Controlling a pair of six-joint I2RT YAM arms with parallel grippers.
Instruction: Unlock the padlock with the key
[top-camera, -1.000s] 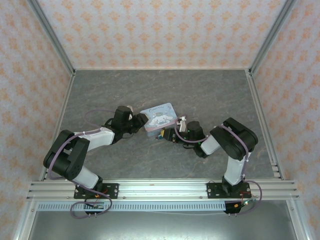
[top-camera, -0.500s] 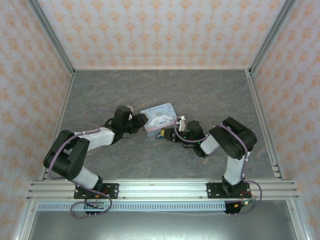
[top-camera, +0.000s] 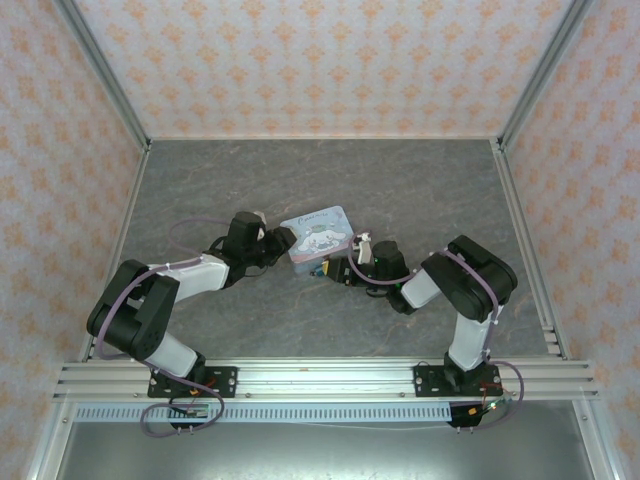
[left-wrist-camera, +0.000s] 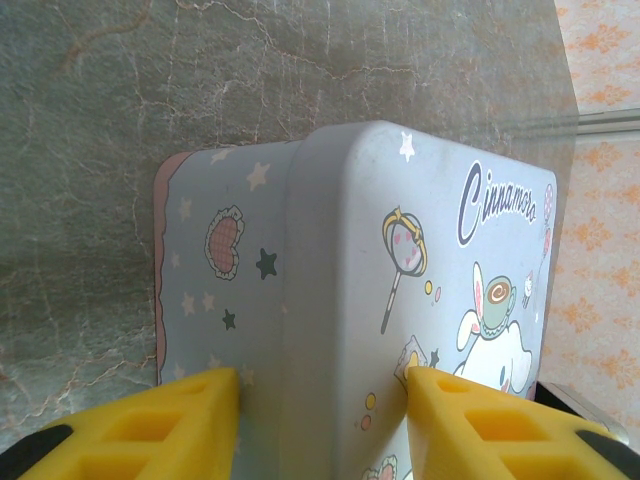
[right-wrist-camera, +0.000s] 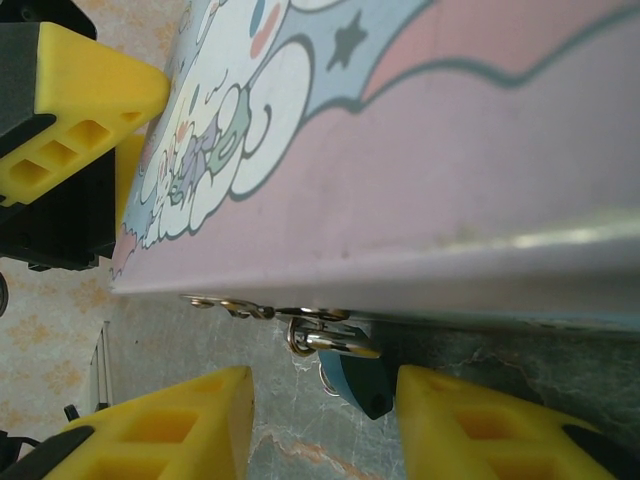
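One cursive "Cinnamoro" on the tin (left-wrist-camera: 340, 250) with the padlock (right-wrist-camera: 358, 385)

Both arms lie low and folded, forearms converging on mid-frame in the top view: left gripper (top-camera: 285, 243), left of center, clamps the tin (top-camera: 320, 232) edge, right gripper (top-camera: 333, 270), just right of center, points left, yellow fingers (right-wrist-camera: 190, 425) apart.

The padlock (right-wrist-camera: 357, 385) hangs from the clasp on the tin (right-wrist-camera: 450, 170) — its keyhole cannot be made out.
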